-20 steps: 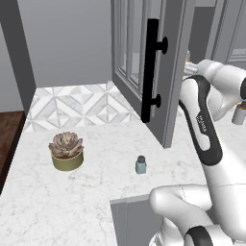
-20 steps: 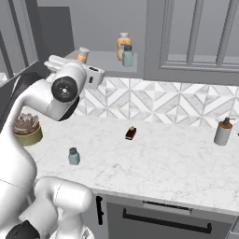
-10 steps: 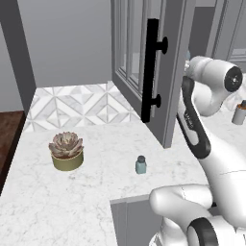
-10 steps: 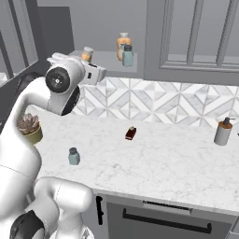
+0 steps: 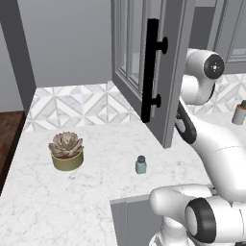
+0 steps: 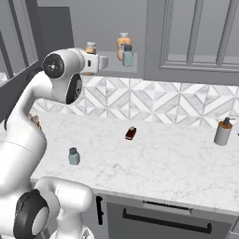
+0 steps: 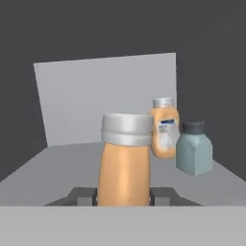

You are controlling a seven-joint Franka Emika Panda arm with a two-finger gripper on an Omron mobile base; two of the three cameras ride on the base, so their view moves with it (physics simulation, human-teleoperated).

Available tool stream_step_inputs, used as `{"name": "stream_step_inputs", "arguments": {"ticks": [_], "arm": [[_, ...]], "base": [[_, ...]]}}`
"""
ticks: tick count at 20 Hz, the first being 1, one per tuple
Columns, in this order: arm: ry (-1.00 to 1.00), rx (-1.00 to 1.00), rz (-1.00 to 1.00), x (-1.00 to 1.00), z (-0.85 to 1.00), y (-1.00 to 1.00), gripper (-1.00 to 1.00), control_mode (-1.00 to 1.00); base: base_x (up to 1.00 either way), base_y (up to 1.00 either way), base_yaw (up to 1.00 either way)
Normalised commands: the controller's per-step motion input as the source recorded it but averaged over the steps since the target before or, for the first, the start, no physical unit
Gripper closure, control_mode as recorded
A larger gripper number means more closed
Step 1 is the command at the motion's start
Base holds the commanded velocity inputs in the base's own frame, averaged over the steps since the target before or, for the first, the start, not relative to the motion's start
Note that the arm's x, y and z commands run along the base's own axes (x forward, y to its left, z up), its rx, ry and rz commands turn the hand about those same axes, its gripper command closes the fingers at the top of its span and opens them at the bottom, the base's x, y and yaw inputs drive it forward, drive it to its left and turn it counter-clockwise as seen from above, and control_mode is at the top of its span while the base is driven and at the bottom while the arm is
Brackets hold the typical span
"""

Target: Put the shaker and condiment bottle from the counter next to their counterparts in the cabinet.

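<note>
So the end effector (image 7: 123, 196) is clamped on the condiment bottle (image 7: 125, 161), holding it upright inside the open cabinet (image 5: 168, 72), just above the shelf (image 7: 57, 168). In the hand view, a second orange bottle (image 7: 164, 127) and a teal jar with a dark cap (image 7: 194, 147) sit further back at about 2 o'clock from the held one, right beside each other. The shaker (image 6: 73, 156) is down on the marble bench (image 6: 163, 163), near the front edge. At roughly 2 o'clock from it in the right base view lies a small dark brown bottle (image 6: 131, 133), and a grey-brown dispenser (image 6: 223, 131) stands far off at 3 o'clock. A potted succulent (image 5: 66, 150) sits at 9 o'clock of the shaker in the left base view.
</note>
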Motion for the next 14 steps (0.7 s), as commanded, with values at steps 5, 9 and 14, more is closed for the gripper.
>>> {"name": "stream_step_inputs", "arguments": {"ticks": [5,9,14], "arm": [[-0.01,-0.03,0.0,0.12,0.0,0.01,1.0,-1.0],[0.0,-0.05,-0.01,0.12,0.0,-0.16,1.0,-1.0],[-0.01,-0.02,-0.07,0.51,0.04,-0.11,1.0,-1.0]], "base": [[0.0,0.0,0.0],[0.0,0.0,0.0],[0.0,0.0,0.0]]}}
